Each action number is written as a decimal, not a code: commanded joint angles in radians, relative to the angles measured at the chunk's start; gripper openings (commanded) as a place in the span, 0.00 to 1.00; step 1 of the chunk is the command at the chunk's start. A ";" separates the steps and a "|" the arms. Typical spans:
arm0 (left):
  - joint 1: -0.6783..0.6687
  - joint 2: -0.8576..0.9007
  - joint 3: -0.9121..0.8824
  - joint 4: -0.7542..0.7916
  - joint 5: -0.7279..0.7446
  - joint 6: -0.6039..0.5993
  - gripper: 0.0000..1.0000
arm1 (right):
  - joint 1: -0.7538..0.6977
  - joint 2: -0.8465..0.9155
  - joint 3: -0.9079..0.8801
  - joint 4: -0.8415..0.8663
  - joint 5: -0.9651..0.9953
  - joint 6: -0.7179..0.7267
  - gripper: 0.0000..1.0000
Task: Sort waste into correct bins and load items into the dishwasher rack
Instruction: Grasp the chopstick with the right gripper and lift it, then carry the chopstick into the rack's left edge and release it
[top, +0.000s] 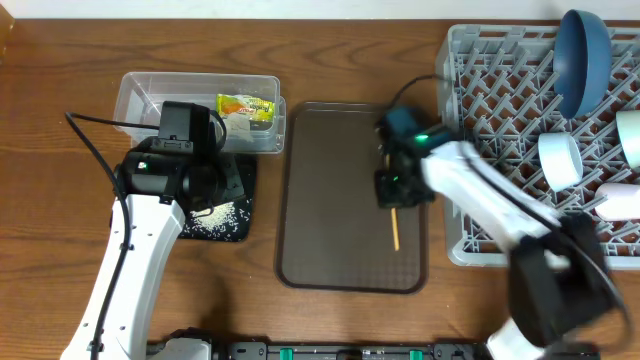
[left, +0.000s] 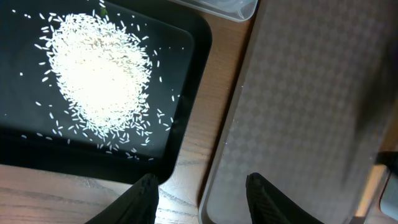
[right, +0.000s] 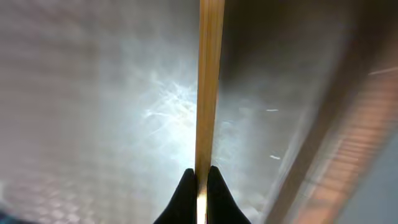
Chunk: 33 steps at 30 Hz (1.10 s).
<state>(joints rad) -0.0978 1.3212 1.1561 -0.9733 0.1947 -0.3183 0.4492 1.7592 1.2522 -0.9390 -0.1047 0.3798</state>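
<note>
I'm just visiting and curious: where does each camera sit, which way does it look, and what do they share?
Overhead: fixed above the table, facing straight down; both arms, brown tray and dishwasher rack show.
Left wrist: on the left arm, looking down past the open left gripper at rice in the black tray.
Right wrist: on the right arm, looking along the right gripper, shut on the yellow stick.
Shared: overhead and right wrist both show the stick; overhead and left wrist both show the rice.
</note>
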 joint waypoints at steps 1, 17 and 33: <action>0.005 0.006 0.013 -0.002 -0.013 -0.005 0.49 | -0.072 -0.138 0.019 -0.009 0.030 -0.057 0.01; 0.005 0.006 0.013 0.003 -0.013 -0.005 0.49 | -0.351 -0.228 0.008 -0.130 0.121 -0.228 0.01; 0.005 0.006 0.013 0.007 -0.013 -0.005 0.49 | -0.351 -0.202 -0.014 -0.116 0.161 -0.247 0.06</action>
<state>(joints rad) -0.0978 1.3212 1.1561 -0.9672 0.1947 -0.3183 0.1013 1.5444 1.2583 -1.0645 0.0414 0.1478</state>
